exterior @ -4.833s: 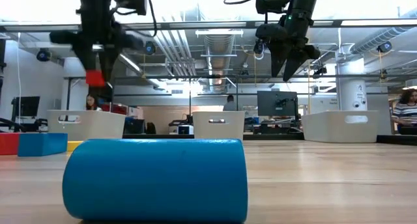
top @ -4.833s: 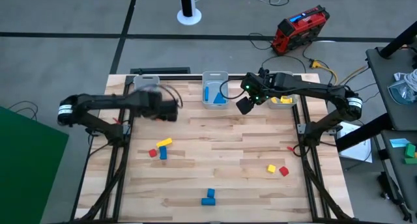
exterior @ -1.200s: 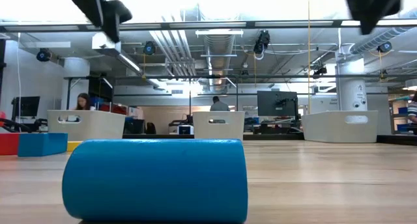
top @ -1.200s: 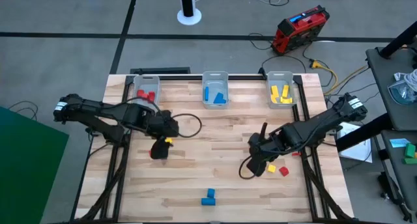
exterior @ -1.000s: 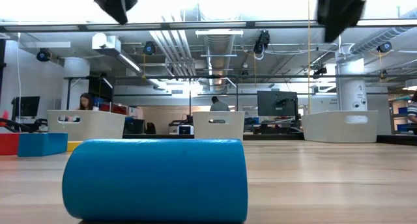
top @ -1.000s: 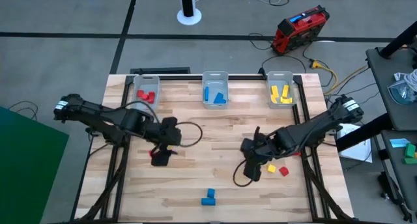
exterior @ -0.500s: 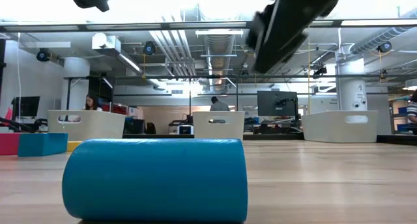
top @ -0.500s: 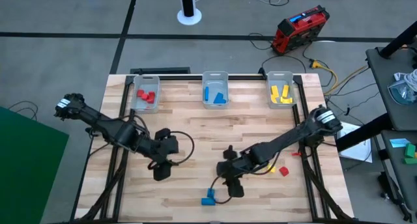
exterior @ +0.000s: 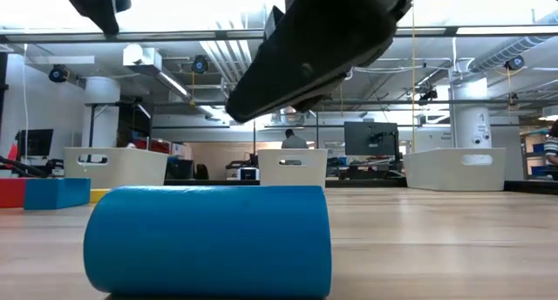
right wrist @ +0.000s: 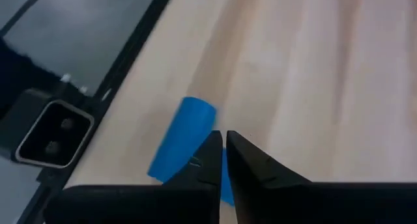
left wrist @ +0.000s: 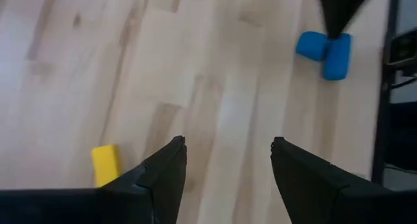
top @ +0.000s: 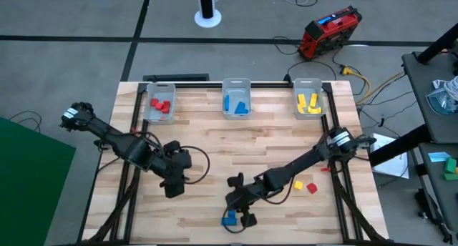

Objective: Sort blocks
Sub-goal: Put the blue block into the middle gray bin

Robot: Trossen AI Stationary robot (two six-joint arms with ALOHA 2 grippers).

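Two blue blocks [top: 229, 219] lie together near the table's front edge; the low view shows one up close as a blue cylinder [exterior: 207, 241] on its side. My right gripper [right wrist: 223, 144] hovers just above them, shut with nothing between its fingers [exterior: 261, 91]. My left gripper [left wrist: 228, 149] stands open over the left middle of the table [top: 174, 187], beside a yellow block [left wrist: 105, 164]. A red block [exterior: 10, 192] and a blue block [exterior: 57, 192] rest there on the wood. A yellow block [top: 298, 184] and a red block [top: 311, 188] lie at the right.
Three clear bins stand along the far edge: one with red blocks [top: 159, 105], one with blue [top: 236, 103], one with yellow [top: 309, 103]. Bare wood [top: 215, 149] lies between the bins and the arms. The low view's camera [right wrist: 52, 131] sits at the front edge.
My right gripper has swept from beside the yellow and red blocks toward the table's left and near edge, coming down over the blue blocks. My left gripper has shifted a little toward the near edge. No block has moved.
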